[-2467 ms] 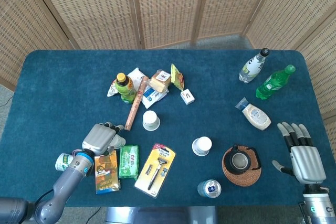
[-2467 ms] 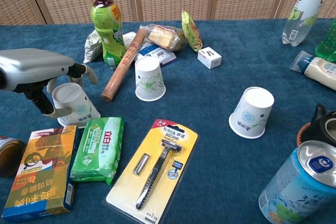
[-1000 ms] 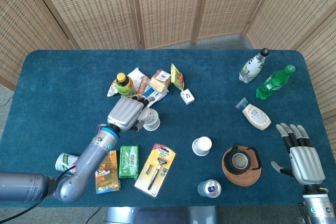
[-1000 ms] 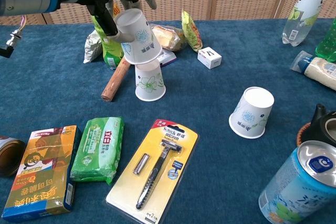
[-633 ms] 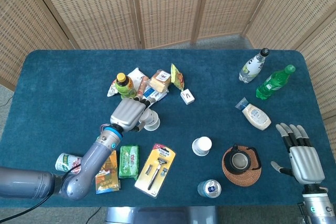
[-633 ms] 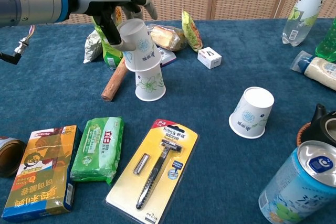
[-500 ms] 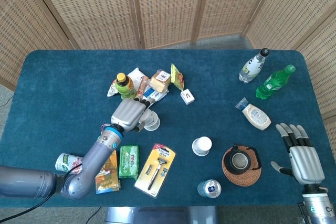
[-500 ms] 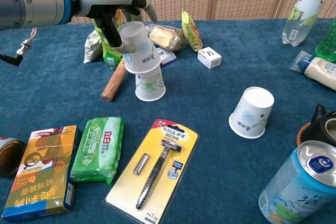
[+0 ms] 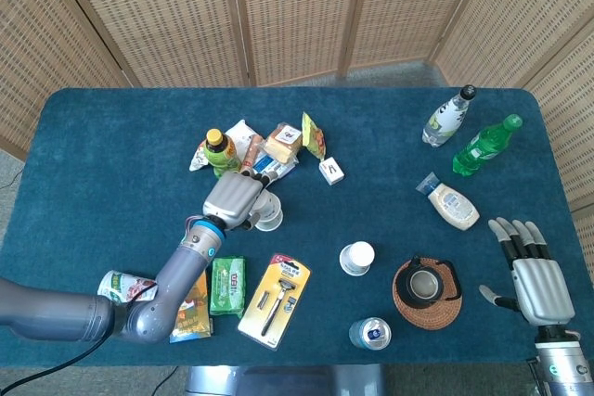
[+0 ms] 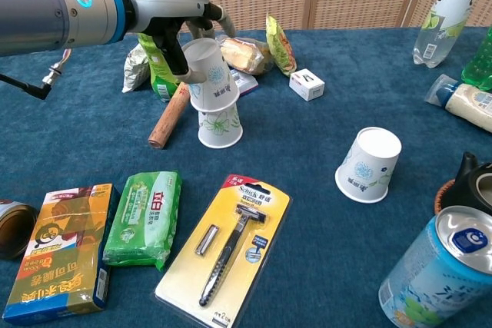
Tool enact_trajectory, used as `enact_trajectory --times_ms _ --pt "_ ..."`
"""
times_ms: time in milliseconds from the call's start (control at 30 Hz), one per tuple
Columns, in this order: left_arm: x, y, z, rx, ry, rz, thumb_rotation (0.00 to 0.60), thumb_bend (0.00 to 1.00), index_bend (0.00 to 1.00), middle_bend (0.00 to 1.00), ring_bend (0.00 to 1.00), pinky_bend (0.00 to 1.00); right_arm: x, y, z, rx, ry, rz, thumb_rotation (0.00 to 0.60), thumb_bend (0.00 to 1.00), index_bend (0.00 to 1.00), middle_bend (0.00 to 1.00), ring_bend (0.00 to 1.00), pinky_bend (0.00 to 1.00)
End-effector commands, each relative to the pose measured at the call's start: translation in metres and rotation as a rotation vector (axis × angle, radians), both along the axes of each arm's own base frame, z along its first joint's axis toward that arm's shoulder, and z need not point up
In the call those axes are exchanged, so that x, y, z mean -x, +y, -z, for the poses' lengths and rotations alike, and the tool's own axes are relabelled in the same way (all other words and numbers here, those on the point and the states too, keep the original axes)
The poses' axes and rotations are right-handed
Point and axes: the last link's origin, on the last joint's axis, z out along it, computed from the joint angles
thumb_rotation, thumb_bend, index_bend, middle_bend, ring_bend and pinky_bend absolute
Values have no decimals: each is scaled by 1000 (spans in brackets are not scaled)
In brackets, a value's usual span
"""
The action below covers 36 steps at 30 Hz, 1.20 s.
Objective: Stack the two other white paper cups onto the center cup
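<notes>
Tilting over the center cup (image 10: 219,127), a white cup (image 10: 211,73) is pinched by the left hand (image 10: 175,14); at 4 o'clock, the right hand (image 9: 531,269) is spread.

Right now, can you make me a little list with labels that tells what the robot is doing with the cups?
left hand: holds a white paper cup
held cup: upside down, tilted, sitting partly over the center cup
center cup: upside down on the blue table, beside the wooden roller
third cup: upside down, alone, to the right of the center cup, not yet stacked
right hand: empty, fingers spread, at the table's right edge
nearby: razor pack, green wipes pack, blue can
</notes>
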Motion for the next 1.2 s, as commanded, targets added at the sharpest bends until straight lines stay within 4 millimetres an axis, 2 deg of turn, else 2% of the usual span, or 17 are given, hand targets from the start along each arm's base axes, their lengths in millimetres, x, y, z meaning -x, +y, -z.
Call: enact_trajectory --times_ms 33,67,200,233,400,600,733,1000,1200 --pt "-1 1 2 1 7 -3 600 396 115 278 217 428 0 0 0 -1 0 0 600 26 0 0 0 0" --pt "-1 1 3 3 10 -4 600 396 108 252 198 423 0 0 0 -1 1 0 600 26 0 0 0 0" --pt "-2 1 6 13 23 -19 600 395 30 11 16 351 0 0 0 -2 1 1 600 24 0 0 0 0" --pt "-2 0 6 16 22 -20 600 395 18 0 0 331 0 0 0 -2 0 1 600 25 0 0 0 0" --pt "-4 -4 0 9 -10 -3 600 396 0 0 0 281 1 0 0 -4 1 2 600 24 0 0 0 0" --pt "7 -24 -27 23 -78 54 600 395 0 0 0 255 0 1 2 -13 2 -2 600 24 0 0 0 0" --pt "26 -40 -46 52 -102 74 600 394 0 0 0 228 -2 1 4 -17 2 -7 600 26 0 0 0 0" --pt "61 -70 -80 35 -154 100 600 393 0 0 0 112 -4 2 5 -20 10 -13 600 26 0 0 0 0" --pt "84 -87 -103 16 -198 111 600 393 0 0 0 110 -5 2 7 -25 16 -15 600 25 0 0 0 0"
